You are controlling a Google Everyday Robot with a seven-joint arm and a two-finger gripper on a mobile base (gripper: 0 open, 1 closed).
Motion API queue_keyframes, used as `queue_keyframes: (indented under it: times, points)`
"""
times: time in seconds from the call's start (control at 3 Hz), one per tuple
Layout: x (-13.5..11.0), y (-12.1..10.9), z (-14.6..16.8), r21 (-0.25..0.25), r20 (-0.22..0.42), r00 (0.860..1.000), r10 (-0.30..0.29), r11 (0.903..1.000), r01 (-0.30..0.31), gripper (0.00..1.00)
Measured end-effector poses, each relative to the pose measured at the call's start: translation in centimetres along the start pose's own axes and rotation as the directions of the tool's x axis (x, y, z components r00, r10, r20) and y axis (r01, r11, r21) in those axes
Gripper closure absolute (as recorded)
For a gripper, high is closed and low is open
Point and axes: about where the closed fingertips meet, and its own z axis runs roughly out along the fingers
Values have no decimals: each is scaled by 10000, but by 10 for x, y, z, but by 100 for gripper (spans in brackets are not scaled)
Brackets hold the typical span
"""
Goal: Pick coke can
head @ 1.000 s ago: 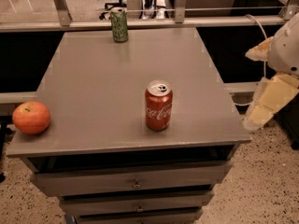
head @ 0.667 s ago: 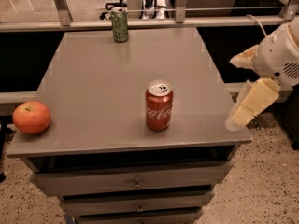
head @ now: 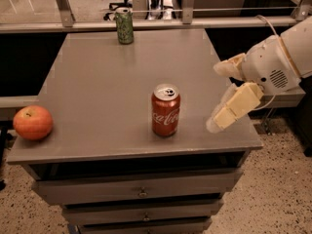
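– Gripper [head: 214, 97], cream-coloured and two-fingered, hangs over the near right edge of the grey cabinet top [head: 107, 82], fingers spread, nothing between them.
– And a second ago?
– Farther right, off the edge. It has swung in toward the red aluminium coke can [head: 165, 110], which stands upright near the front centre, just left of the fingers and untouched.
– So the approach is under way?
– It appears so; the grasp is not yet made. A round orange-red apple [head: 32, 122] sits at the front left corner, well apart. A green soda can [head: 124, 26] stands at the far edge, also well apart.
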Motion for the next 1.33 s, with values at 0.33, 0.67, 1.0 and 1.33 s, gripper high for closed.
queue_keyframes:
  times: [0.33, 0.67, 1.0, 1.33]
  points:
    - [-18, 5, 14, -436, 1042, 9944, 191, 9989, -146, 0]
    - [-38, 12, 34, -882, 2037, 9783, 367, 9959, -190, 0]
    - [-47, 17, 65, -832, 2795, 9601, 127, 9965, 110, 0]
    - [-42, 14, 78, -614, 3084, 9512, -50, 9978, 252, 0]
